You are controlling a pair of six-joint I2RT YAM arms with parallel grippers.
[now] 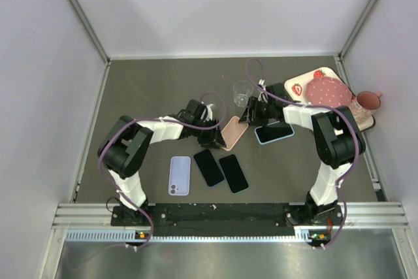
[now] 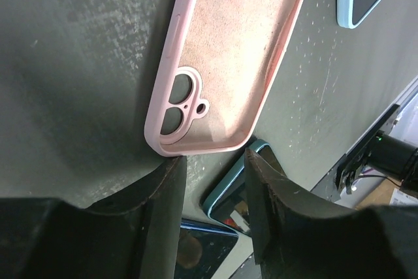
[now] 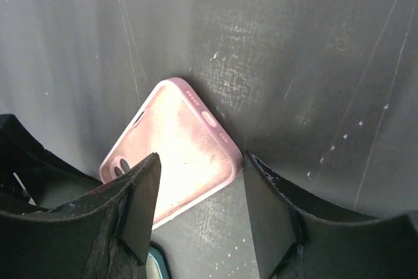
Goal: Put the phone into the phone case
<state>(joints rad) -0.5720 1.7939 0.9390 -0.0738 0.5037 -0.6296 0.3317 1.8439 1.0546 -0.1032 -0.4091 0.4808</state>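
A pink phone case (image 1: 233, 132) lies open side up in the middle of the table, between my two grippers. My left gripper (image 1: 212, 136) stands open at the case's camera-hole end (image 2: 183, 106); its fingertips (image 2: 171, 171) are just short of the rim, with nothing between them. My right gripper (image 1: 251, 115) is open and straddles the opposite corner of the case (image 3: 173, 158), its right finger (image 3: 261, 181) against that corner. A lavender phone (image 1: 179, 174) case and two black phones (image 1: 208, 166) (image 1: 233, 173) lie near the front. A phone in a light-blue case (image 1: 274, 132) lies to the right.
A clear plastic cup (image 1: 243, 93) stands just behind the case. A tray (image 1: 302, 83) at the back right holds a pink dotted plate (image 1: 328, 91), with a pink mug (image 1: 369, 101) beside it. Grey walls close in the table on three sides.
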